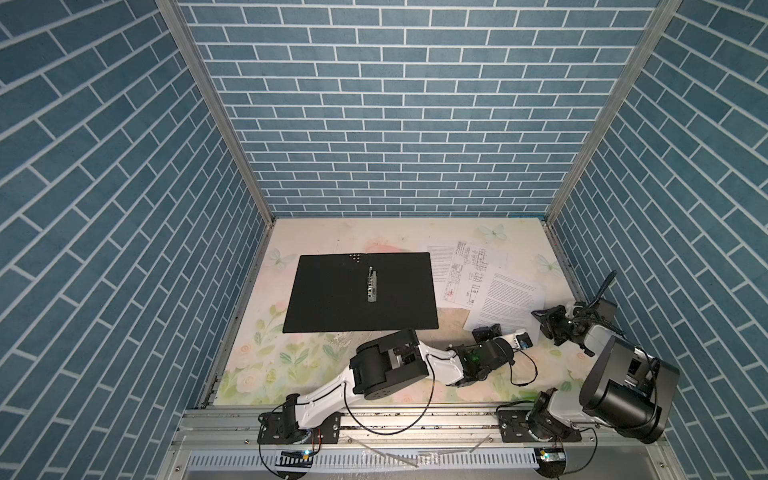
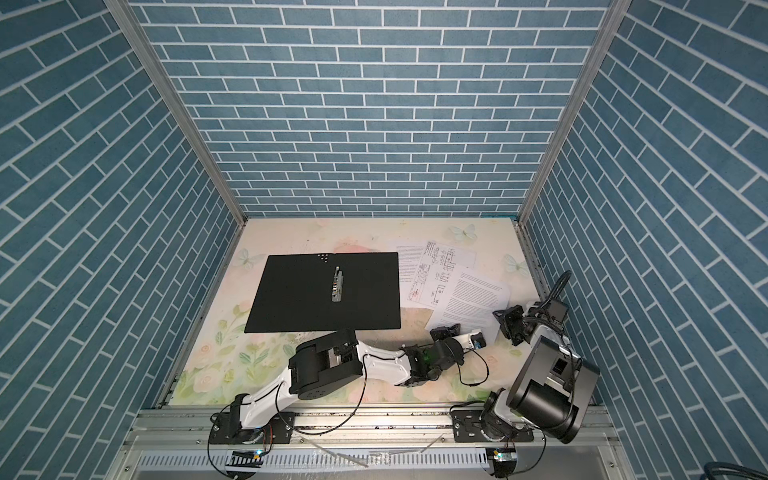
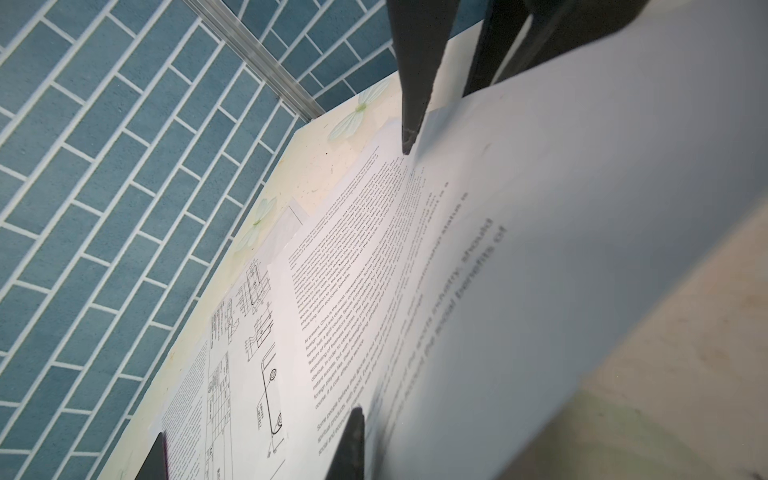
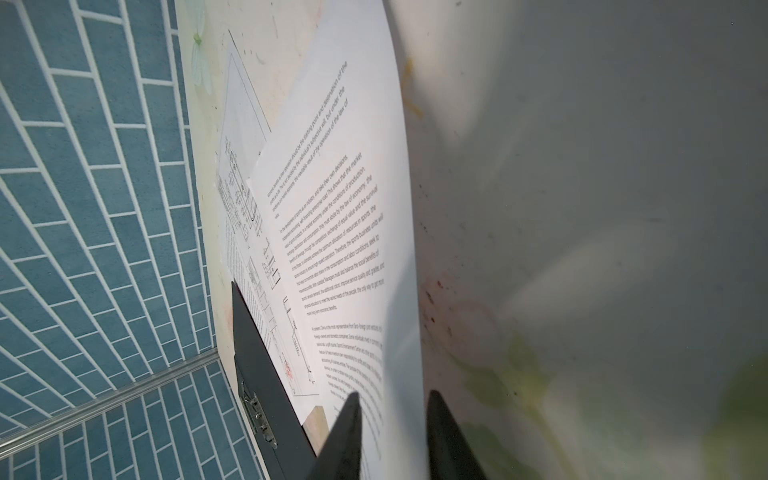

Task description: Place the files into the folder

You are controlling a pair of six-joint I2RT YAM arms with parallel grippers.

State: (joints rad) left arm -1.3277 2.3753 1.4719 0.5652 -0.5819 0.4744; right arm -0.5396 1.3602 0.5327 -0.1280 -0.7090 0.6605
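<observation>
While the folder (image 1: 332, 299) lies open, black side up, the left gripper (image 1: 485, 331) is slightly open around a corner of the text sheet (image 1: 507, 299) to its right. The right gripper (image 1: 539, 316) has jaws a little apart around that sheet's edge.

Even bright light, bowed edges, wrist views blurred near (soft shadows)

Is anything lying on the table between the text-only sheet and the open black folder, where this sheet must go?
Nothing visible blocks it. Between the text sheet and the folder lie only the flat drawing sheet, partly under it, and another text sheet. The folder's metal clip stands in its middle.
</observation>
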